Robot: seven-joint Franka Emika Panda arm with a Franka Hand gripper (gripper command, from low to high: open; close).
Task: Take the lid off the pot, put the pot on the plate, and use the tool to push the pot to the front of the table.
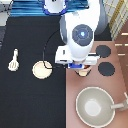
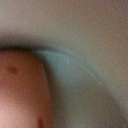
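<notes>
My gripper (image 1: 81, 67) is raised well above the stove's left side, over the pale pink pot (image 1: 84, 73). Only a sliver of the pot peeks out beneath the hand. Filling the wrist view from very close are a reddish-orange piece (image 2: 20, 87) and a pale curved wall (image 2: 82, 80). I cannot make out the lid anywhere. The cream-yellow plate (image 1: 42, 69) lies bare on the black table (image 1: 30, 105), left of the hand. Further left lies the cream-white spatula (image 1: 14, 60).
The pinkish-brown stove (image 1: 117, 85) fills the exterior view's right, with two black burners (image 1: 103, 50) showing beside the hand. A large grey-beige pan (image 1: 95, 106) with a long handle sits on its lower part. A black cable loops above the plate.
</notes>
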